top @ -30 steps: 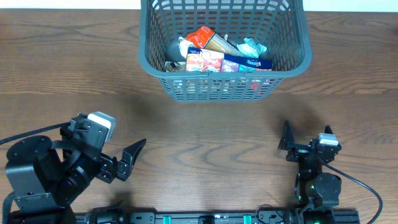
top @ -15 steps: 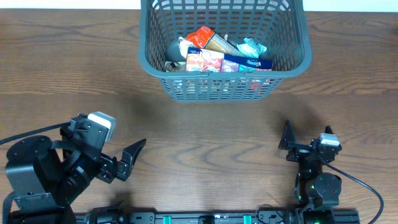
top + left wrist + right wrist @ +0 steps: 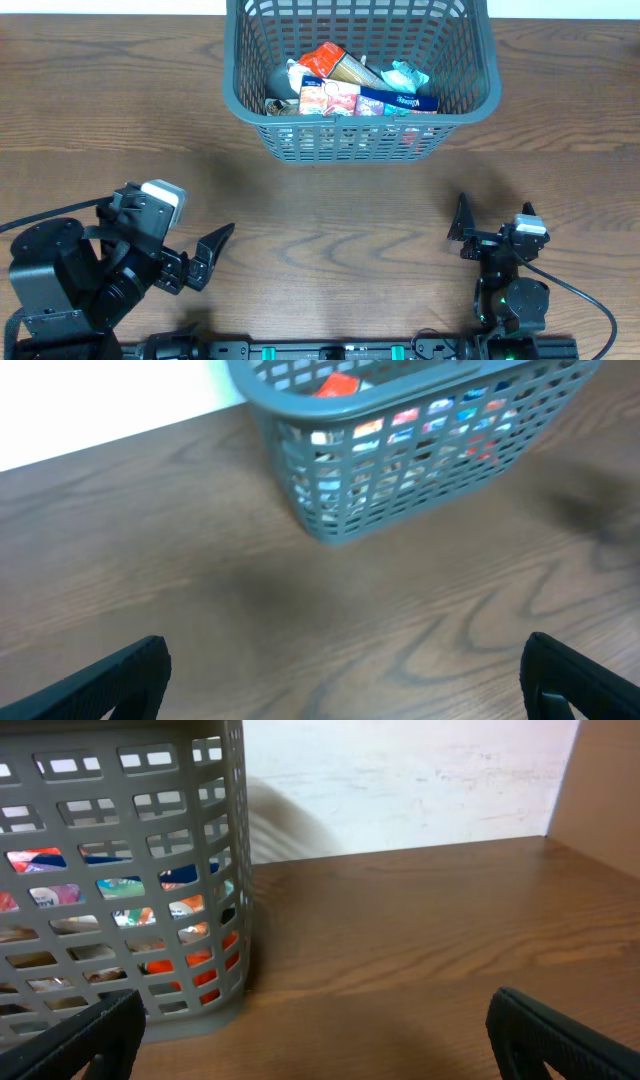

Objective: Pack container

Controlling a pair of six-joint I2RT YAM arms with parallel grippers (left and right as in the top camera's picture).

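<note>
While holding left gripper [image 3: 345,660] and right gripper [image 3: 315,1010] spread apart, empty, at the near edge, risking shoving the large dark grey-blue lattice plastic basket [image 3: 360,142], sitting far centre, through careless reaching.

**Brown wood table, one basket standing on it**

The table [image 3: 330,240] in front of me is dark brown wood, its grain running left to right in long streaks and swirls. One thing rests directly on it: the container [image 3: 350,142], a grey-blue basket with lattice-slotted sides. It stands upright toward the far edge, roughly midway between left and right. In my wrist views its base sits flat on the wood.
</note>
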